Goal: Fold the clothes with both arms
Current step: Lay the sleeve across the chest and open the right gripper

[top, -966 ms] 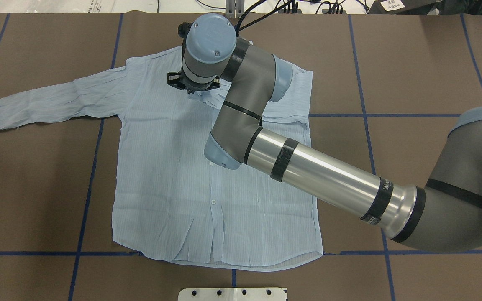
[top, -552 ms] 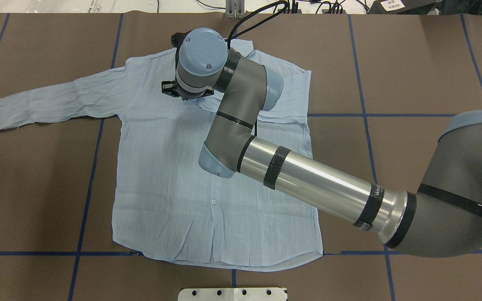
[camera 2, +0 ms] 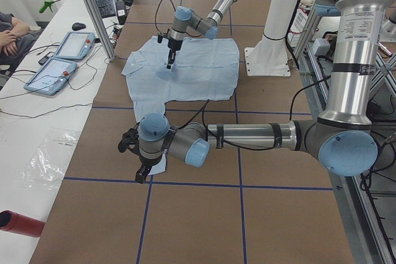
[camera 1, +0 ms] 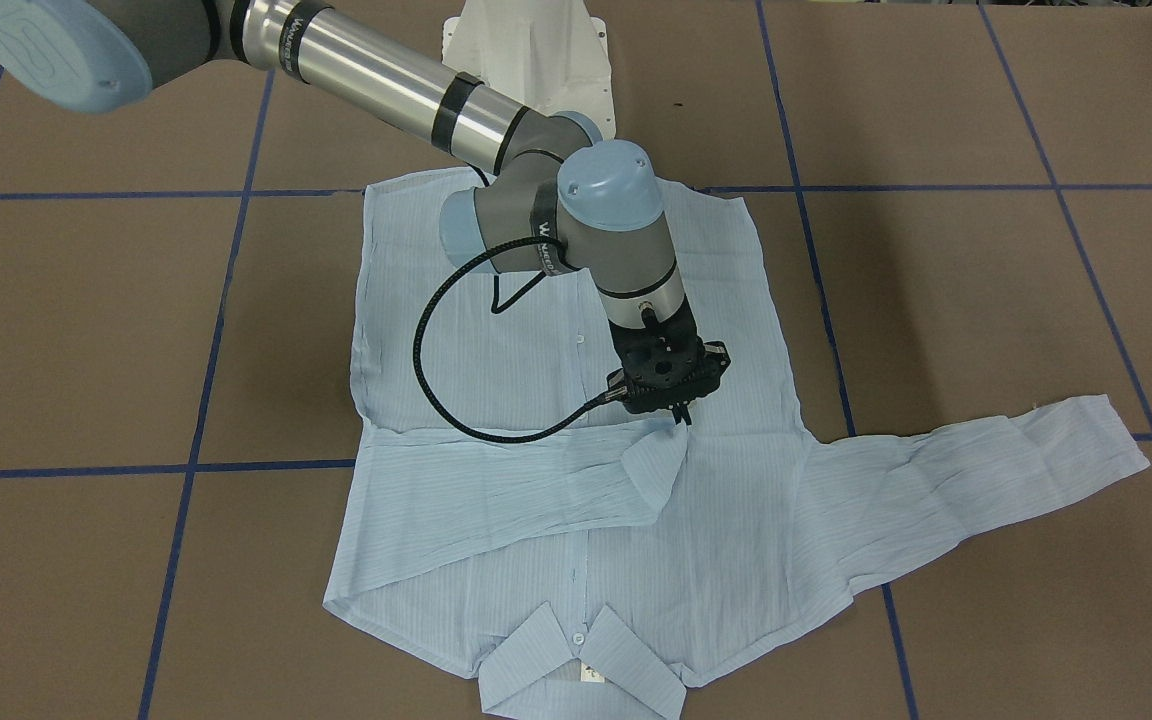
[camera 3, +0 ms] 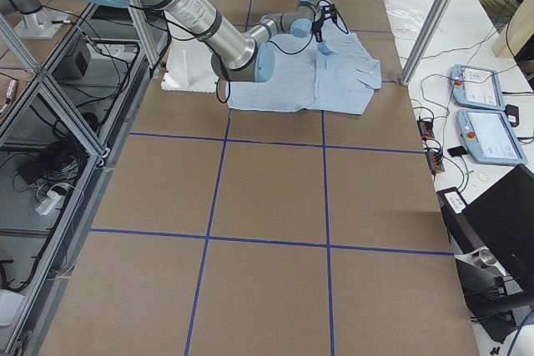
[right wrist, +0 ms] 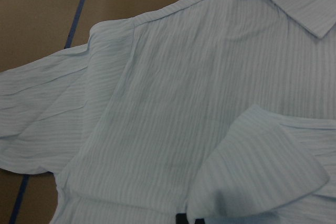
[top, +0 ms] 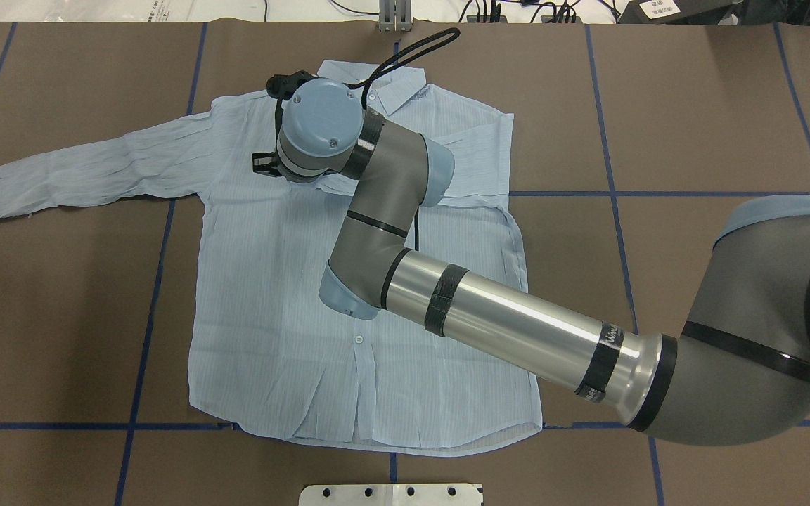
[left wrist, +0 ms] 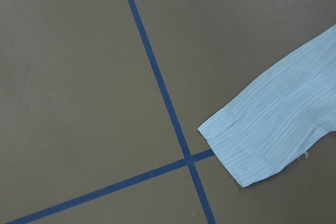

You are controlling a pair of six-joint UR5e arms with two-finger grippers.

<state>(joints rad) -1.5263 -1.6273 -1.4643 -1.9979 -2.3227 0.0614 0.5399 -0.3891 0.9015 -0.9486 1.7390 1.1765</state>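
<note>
The light blue striped shirt (top: 271, 316) lies flat, buttoned front up, on the brown table, collar (top: 377, 84) at the far side. Its right sleeve is folded across the chest. My right gripper (camera 1: 681, 412) points down over the chest, shut on that sleeve's cuff (camera 1: 651, 465); the cuff shows lifted in the right wrist view (right wrist: 257, 177). The left sleeve (top: 81, 169) lies stretched out sideways. My left gripper (camera 2: 141, 174) hovers by that sleeve's cuff (left wrist: 273, 135). It shows only in the exterior left view, so I cannot tell its state.
Blue tape lines (top: 145, 330) grid the brown table. The white pedestal base (top: 391, 494) stands at the near edge. A side table with two teach pendants (camera 2: 62, 60) and a red cylinder (camera 2: 18, 224) runs along the far side.
My right arm has moved left across the chest with the sleeve cuff, and more of the collar now shows in the top view. The left sleeve has not moved.
</note>
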